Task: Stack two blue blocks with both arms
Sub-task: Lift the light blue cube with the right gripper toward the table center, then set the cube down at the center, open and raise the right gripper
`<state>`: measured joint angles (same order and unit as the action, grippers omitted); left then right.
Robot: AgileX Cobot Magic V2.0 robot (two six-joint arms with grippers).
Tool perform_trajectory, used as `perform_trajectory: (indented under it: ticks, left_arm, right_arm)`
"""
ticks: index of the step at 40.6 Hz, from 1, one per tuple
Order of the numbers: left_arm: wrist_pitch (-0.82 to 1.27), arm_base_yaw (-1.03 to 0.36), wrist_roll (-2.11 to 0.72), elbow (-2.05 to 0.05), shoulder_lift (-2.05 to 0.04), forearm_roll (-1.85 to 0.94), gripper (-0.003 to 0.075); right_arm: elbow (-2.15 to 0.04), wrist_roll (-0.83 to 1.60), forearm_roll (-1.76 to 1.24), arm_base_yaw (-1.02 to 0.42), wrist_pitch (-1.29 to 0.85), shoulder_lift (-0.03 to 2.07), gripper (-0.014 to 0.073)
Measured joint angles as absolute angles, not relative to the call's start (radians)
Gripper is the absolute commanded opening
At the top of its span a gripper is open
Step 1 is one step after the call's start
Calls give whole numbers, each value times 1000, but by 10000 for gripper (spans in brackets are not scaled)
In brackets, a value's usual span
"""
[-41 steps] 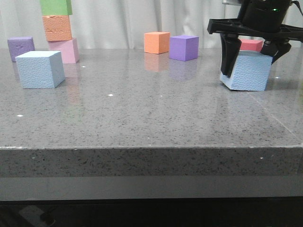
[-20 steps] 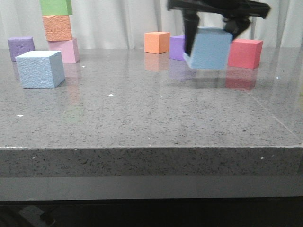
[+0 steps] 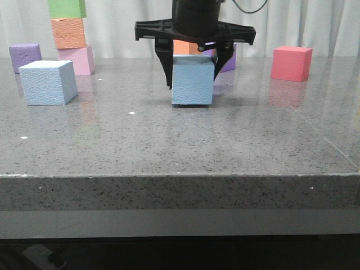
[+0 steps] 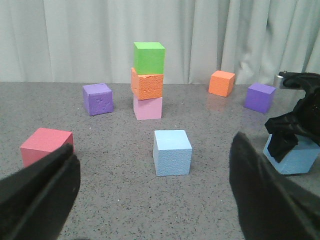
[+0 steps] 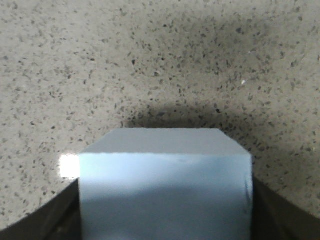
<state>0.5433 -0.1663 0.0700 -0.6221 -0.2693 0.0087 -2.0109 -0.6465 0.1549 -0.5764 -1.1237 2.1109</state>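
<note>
Your right arm's black claw gripper (image 3: 193, 72) is clamped around one pale sky-blue foam cube (image 3: 192, 82), its fingers (image 3: 166, 67) pressed against the cube's two sides. In the front view the cube's bottom edge sits at the grey speckled stone tabletop (image 3: 180, 140), about midway between the left and right edges; you cannot tell whether it rests there or hangs just above. The right wrist view shows the same cube (image 5: 165, 190) filling the space between the fingers, its shadow on the stone behind it.

The second pale sky-blue foam cube (image 3: 48, 82) stands alone near the left edge, well apart from the held one. Behind it, toward the far left corner, a pink cube (image 3: 77, 59) carries an orange cube (image 3: 68, 32) and a green cube (image 3: 67, 8) in a tower, with a small purple cube (image 3: 25, 57) beside it. A red cube (image 3: 291, 63) sits toward the far right.

Your left gripper (image 4: 150, 195) is spread wide and holds nothing; the free blue cube (image 4: 172, 152) lies between its fingers in view, untouched.
</note>
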Motion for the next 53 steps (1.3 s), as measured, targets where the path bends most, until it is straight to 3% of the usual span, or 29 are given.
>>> perform_trajectory:
  ticks: [5,14,28,40,53]
  left_arm:
    - [543,-166,70,-622,-269,9,598]
    - [543,-166,70,-622,-269,9,598]
    - [543,-166,70,-622,-269,9,598]
    - [543,-166,70,-622,-269,9,598]
    - [543,-166,70,-622,-269,9,598]
  right_arm:
    - [-2013,-646,168,-576,-1124,2117,345]
    - [-2017,-648,168,-576,-1117,2128,549]
    - [-2076,-620,141,-576,-1187,2113,552]
    - [-2085,-424,135,-576,-1243,1955,552]
    - [-1791,-131,10,-576,-1219,1597,552]
